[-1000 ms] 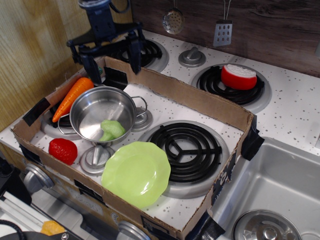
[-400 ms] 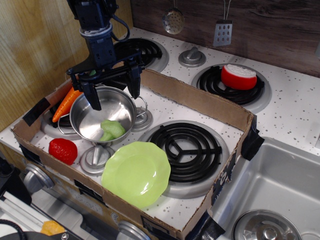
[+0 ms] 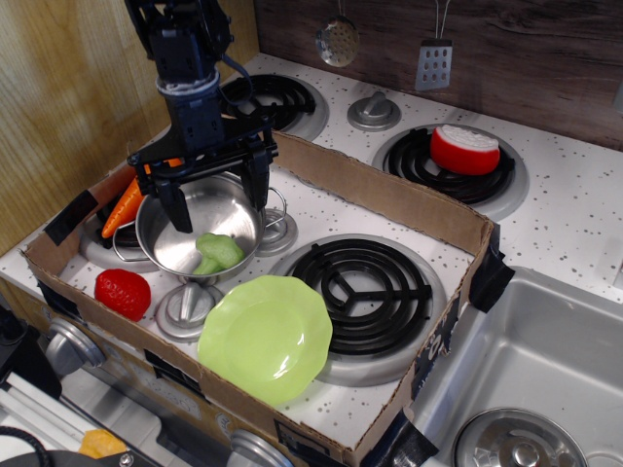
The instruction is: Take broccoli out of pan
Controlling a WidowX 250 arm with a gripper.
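Light-green lumpy plastic broccoli (image 3: 217,252) lay inside shiny round steel pan (image 3: 170,243), ungrasped. We saw black hand (image 3: 218,199) spread wide, empty, above pan interior. Grasp, lift-out, placing all remained.

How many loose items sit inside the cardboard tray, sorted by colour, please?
Green: 2, the broccoli and the plate
Red: 1, the strawberry-like toy
Orange: 1, the carrot
Silver: 1, the pan
Total: 5
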